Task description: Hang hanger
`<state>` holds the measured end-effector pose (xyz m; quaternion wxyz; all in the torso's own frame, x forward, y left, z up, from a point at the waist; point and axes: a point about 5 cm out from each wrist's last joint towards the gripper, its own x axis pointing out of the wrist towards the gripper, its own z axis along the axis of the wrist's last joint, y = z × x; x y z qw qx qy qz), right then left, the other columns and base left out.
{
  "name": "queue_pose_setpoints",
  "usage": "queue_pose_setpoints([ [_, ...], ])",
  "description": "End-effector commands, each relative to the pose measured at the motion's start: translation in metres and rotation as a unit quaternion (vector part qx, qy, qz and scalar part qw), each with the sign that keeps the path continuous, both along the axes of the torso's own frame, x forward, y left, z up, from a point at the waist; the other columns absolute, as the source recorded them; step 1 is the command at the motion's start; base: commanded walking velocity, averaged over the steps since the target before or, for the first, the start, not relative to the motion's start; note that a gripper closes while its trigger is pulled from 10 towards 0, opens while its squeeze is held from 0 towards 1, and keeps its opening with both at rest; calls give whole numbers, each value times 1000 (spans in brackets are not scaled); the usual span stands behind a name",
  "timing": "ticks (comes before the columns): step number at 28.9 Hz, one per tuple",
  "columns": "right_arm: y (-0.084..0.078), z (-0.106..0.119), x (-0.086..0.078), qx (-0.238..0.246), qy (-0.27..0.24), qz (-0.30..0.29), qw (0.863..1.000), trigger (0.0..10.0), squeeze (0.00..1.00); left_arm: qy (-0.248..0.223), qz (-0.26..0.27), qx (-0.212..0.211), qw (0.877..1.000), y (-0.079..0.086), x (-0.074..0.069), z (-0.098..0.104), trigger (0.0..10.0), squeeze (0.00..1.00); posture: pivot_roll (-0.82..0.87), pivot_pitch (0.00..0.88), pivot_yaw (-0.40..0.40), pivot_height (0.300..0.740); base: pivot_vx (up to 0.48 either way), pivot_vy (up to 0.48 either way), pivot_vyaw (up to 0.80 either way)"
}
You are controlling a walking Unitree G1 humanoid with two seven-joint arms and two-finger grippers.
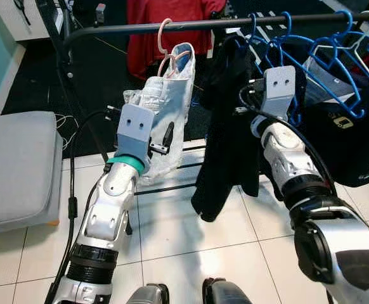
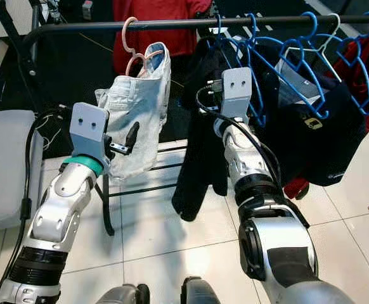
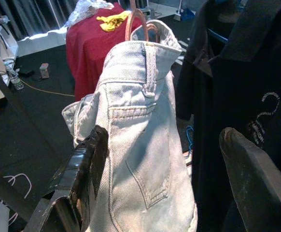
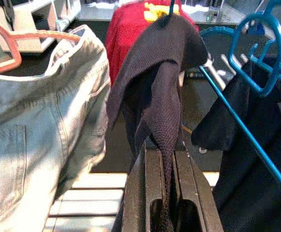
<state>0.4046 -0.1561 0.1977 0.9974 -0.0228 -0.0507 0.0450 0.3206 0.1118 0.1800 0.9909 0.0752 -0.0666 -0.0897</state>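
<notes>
A pink hanger hangs by its hook on the black rail, carrying pale blue jeans. My left gripper is open just in front of the jeans' lower half. In the left wrist view its fingers stand wide apart, with the denim close before them. A black knit garment hangs from a blue hanger on the rail to the right of the jeans. My right gripper is shut on a fold of that black cloth.
Several blue hangers and a dark garment crowd the rail's right end. A red cloth drapes something behind the rail. A grey cushioned seat stands at the left, and the rack's lower bars cross the tiled floor.
</notes>
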Motion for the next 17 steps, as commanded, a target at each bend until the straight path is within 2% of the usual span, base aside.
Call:
queue_pose_setpoints([
  [1, 3, -6, 0, 3, 19, 2, 1000, 10000, 0, 7, -1, 3, 1000, 1, -3, -3, 10000, 0, -13, 68, 75, 740, 0, 0, 0],
  [6, 5, -9, -1, 4, 16, 4, 1000, 10000, 0, 6, -2, 4, 1000, 1, -3, -3, 10000, 0, -18, 69, 78, 740, 0, 0, 0],
  [10, 5, -8, -4, 24, -4, -2, 1000, 10000, 0, 6, -4, 4, 1000, 1, -3, -3, 10000, 0, -18, 69, 78, 740, 0, 0, 0],
  [17, 2, -9, -3, 28, -3, -5, 1000, 10000, 0, 7, -5, 3, 1000, -1, -3, -3, 10000, 0, -26, 74, 78, 740, 0, 0, 0],
])
